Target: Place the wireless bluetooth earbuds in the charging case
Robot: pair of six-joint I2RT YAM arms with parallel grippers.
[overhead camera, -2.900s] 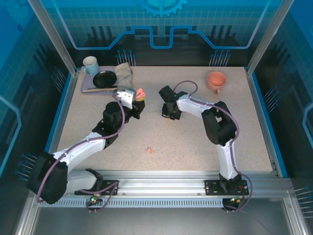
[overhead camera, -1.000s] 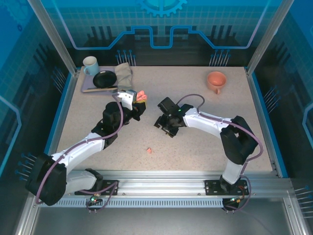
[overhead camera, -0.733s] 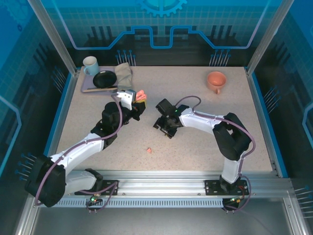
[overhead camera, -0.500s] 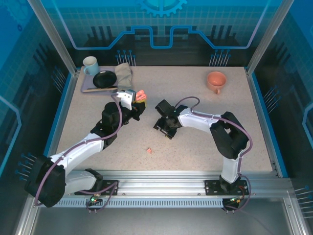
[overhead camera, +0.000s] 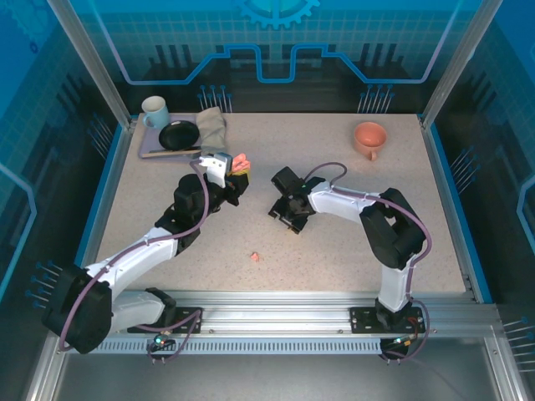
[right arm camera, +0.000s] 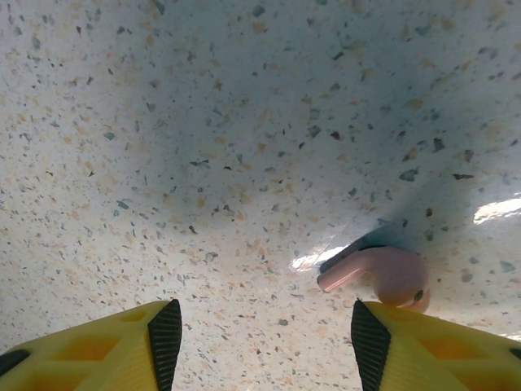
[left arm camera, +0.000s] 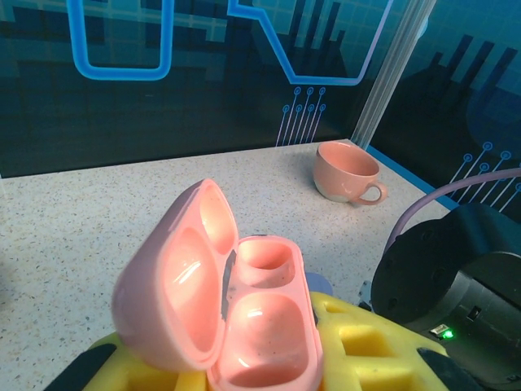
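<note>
A salmon-pink charging case (left arm camera: pixel 260 326) stands between the yellow fingers (left arm camera: pixel 366 338) of my left gripper (left arm camera: pixel 244 362), which is shut on it. Its lid is swung open to the left and both wells look empty. From above, the case (overhead camera: pixel 241 162) is held left of the table's middle. My right gripper (overhead camera: pixel 288 215) points down at the table, open with nothing between its pads. A pink earbud (right arm camera: pixel 383 273) lies on the table just beyond the right pad (right arm camera: pixel 370 342) of that gripper (right arm camera: pixel 264 342). Another pink earbud (overhead camera: pixel 255 257) lies nearer the front edge.
A salmon mug (overhead camera: pixel 369 137) stands at the back right, also seen in the left wrist view (left arm camera: pixel 346 171). At the back left, a tray (overhead camera: pixel 150 153) carries a pale blue mug (overhead camera: pixel 155 110), a black bowl (overhead camera: pixel 178 134) and a folded cloth (overhead camera: pixel 212 125).
My right gripper has shifted a little toward the front over the table and its elbow has swung outward. The left arm and the case have stayed put.
</note>
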